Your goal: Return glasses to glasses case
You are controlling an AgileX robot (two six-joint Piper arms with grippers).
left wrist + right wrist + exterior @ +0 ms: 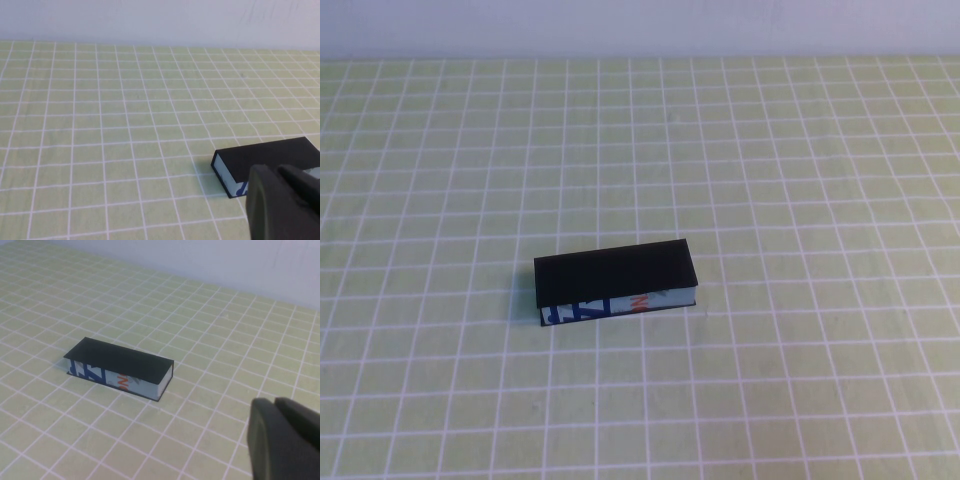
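One flat rectangular black glasses case with a white-blue printed edge and red lettering lies shut on one green cloth with a white grid; one dark left gripper shows at the edge of the left wrist view; one dark right gripper shows at the edge of the right wrist view.

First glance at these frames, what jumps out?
The closed black glasses case lies alone near the middle of the green checked tablecloth, its white-blue printed edge with red lettering facing the robot. No glasses show in any view. Neither arm appears in the high view; each wrist view catches only a dark part of the left pincer and the right pincer, both short of the case.
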